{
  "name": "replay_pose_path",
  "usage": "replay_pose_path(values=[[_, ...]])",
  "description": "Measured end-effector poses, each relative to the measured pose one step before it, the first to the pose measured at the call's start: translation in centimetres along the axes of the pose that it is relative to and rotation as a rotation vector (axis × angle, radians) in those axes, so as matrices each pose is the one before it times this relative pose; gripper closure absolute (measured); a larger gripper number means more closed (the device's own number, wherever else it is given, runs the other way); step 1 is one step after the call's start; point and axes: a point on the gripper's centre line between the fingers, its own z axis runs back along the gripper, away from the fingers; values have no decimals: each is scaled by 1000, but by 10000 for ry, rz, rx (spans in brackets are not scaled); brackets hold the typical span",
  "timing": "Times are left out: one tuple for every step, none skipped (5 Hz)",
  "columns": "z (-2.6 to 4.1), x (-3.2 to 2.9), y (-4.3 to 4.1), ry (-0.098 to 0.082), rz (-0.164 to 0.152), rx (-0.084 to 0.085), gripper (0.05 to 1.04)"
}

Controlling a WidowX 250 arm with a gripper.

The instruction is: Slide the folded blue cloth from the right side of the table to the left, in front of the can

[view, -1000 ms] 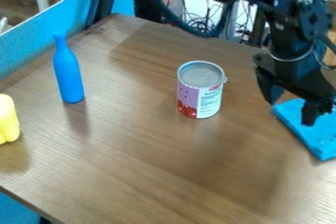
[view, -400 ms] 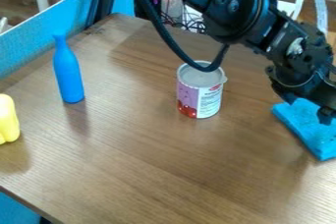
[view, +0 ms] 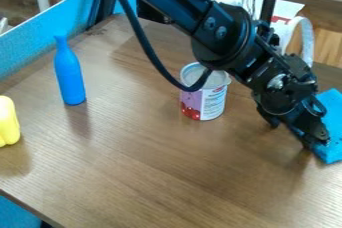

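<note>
The black gripper (view: 290,134) hangs low at the right side of the table, tilted down, its two fingers apart with nothing seen between them. It overlaps the left part of a flat, bright blue cloth-like piece (view: 330,129) lying at the right edge; whether they touch I cannot tell. To the left of the gripper stands a can (view: 203,103) with a purple and white label and red fruit on it. The arm's hanging black cable crosses in front of the can's top.
A blue bottle (view: 69,74) stands upright at the left of the wooden table (view: 153,172). A yellow object (view: 8,122) sits at the left edge of the view. Behind the table's left side runs a blue partition (view: 33,47).
The arm has swung further over the table from the top. Its gripper first shifted right, then came back left and lower, beside the blue piece. Can, bottle and yellow object have kept their places.
</note>
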Motion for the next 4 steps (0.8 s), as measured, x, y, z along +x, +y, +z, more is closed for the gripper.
replay_pose_path(values=[[1332,-1676,1309,294,265,108,83],[2241,-2211,2278,379,471,254,83],[2015,-139,467,-228,-58,-123,83],[738,2227,-558,-343,189,-299,83]])
